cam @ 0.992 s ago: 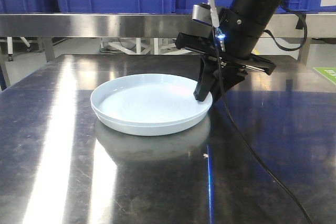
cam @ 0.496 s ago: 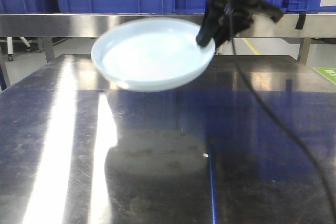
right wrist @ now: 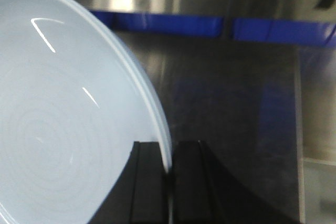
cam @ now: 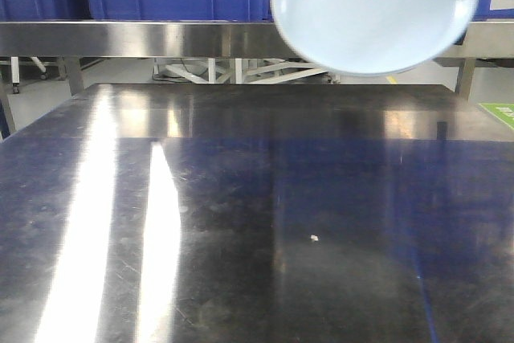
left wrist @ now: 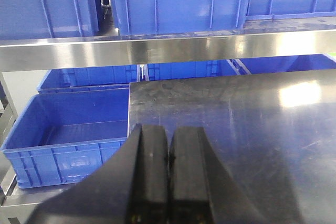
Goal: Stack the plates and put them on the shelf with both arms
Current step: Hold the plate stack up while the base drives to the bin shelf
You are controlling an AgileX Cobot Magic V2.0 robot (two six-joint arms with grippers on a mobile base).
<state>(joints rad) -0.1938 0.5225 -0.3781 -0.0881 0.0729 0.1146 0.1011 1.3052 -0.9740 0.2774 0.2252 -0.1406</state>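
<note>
Plate [cam: 373, 14], just one, rim clamped in right jaws; left jaws clenched, empty.

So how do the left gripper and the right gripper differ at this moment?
The left gripper has its fingers closed on nothing; the right gripper has its fingers clamped on the rim of the pale plate. The left gripper points nearly level across the steel tabletop; the right gripper holds the plate tilted, raised off it. Both have black fingers.
</note>
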